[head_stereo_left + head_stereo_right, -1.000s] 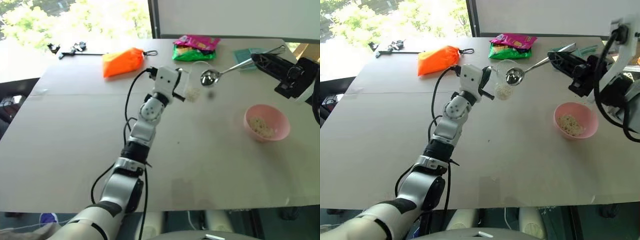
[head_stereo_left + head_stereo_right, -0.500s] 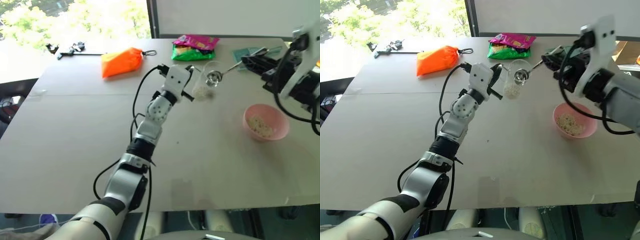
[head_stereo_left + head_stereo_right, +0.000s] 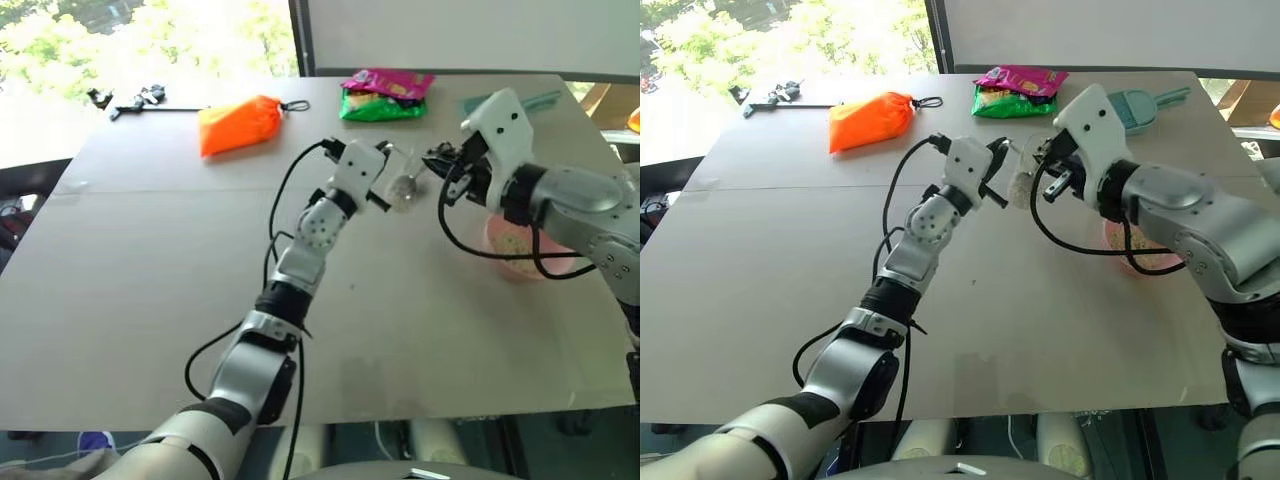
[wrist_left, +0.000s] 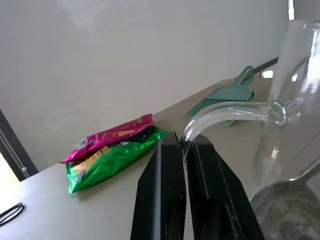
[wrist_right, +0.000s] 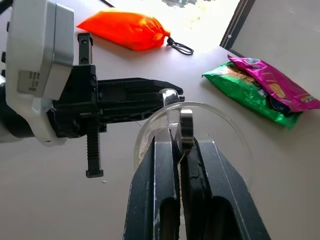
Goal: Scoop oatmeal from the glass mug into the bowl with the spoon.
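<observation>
Right wrist view: we find the right gripper (image 5: pixel 178 150) clamped on the spoon (image 5: pixel 186 129), left gripper (image 4: pixel 181 145) pinching the glass mug (image 4: pixel 295 115) handle; we judge a side knock could twist the mug loose, spilling oatmeal (image 3: pixel 404 196).

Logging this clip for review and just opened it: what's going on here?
The left hand holds the glass mug by its handle, raised over the table. The right hand is shut on the spoon, whose handle end stands up between the fingers, pointing into the mug's mouth. The pink bowl, partly behind the right arm, already holds some oatmeal. An orange pouch, a snack packet and a teal scoop lie farther back.
</observation>
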`<state>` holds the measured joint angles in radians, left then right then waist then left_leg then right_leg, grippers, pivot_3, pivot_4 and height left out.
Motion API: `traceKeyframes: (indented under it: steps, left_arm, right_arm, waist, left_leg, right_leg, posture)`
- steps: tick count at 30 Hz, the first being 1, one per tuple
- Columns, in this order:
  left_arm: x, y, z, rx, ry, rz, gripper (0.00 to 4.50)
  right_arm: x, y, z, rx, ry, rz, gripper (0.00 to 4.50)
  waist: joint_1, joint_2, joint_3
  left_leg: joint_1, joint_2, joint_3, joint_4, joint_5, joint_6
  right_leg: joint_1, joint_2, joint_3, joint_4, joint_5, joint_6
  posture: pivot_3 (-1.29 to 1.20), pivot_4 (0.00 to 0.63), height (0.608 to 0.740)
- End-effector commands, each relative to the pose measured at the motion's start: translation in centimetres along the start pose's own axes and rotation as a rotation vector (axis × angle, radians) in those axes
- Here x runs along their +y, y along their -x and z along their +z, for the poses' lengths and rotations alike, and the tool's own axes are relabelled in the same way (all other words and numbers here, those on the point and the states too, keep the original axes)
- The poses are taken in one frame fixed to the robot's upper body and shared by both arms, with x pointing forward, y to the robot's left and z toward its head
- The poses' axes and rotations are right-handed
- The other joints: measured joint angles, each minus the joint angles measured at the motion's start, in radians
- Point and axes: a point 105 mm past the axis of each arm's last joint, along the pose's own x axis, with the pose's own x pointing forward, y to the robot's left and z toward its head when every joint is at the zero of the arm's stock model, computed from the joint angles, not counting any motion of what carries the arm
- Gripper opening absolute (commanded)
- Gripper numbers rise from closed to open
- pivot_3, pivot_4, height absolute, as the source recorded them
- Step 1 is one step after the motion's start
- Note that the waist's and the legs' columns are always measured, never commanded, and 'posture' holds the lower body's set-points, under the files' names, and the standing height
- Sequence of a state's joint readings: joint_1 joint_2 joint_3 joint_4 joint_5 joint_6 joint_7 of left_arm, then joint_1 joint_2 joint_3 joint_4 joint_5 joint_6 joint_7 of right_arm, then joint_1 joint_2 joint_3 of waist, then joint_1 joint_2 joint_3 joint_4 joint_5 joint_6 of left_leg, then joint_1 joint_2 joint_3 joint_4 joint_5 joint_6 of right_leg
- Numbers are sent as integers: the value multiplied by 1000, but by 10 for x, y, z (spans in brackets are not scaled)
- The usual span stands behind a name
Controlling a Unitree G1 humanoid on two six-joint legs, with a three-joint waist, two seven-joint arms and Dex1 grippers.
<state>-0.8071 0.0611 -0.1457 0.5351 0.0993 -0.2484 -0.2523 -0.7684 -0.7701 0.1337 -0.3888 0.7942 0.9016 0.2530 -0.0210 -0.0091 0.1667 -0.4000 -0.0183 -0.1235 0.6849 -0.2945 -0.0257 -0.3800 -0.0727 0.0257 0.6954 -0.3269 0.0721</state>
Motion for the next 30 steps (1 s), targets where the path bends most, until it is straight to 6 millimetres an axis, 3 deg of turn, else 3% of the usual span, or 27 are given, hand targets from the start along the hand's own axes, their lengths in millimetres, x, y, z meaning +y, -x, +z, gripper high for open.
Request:
traceKeyframes:
  steps: [1,8,19,25,30]
  left_arm:
    - [2,-6,28,-103,-33,11,20]
    - [-1,-10,21,-76,-39,-1,20]
    - [-40,-56,46,-108,22,-136,20]
    - [-70,-68,51,-94,45,-240,20]
    - [-76,-70,49,-82,53,-259,20]
  right_arm:
    - [-8,7,23,-69,-145,18,0]
    - [-26,15,38,-118,-355,3,0]
    - [-80,59,18,-66,-474,-150,0]
    - [-103,80,12,-89,-557,-233,0]
    - [-108,88,5,-95,-648,-238,0]
  waist:
    - [0,0,0]
    - [1,0,0]
    - [2,0,0]
    - [-16,0,0]
    - [-20,0,0]
  left_leg:
    - [0,0,0,0,0,0]
    - [0,0,0,0,0,0]
    - [-2,-5,0,0,0,1]
    - [-2,-5,1,-1,0,1]
    - [-2,-5,1,-1,0,1]
  right_leg:
    - [0,0,0,0,0,0]
    - [0,-1,0,0,0,0]
    - [0,-5,-1,0,0,1]
    - [0,-6,-1,1,0,1]
    - [0,-6,-1,1,0,1]
  posture:
    - [0,150,740]
    - [0,150,740]
    - [0,150,740]
    - [0,150,740]
    - [0,150,740]
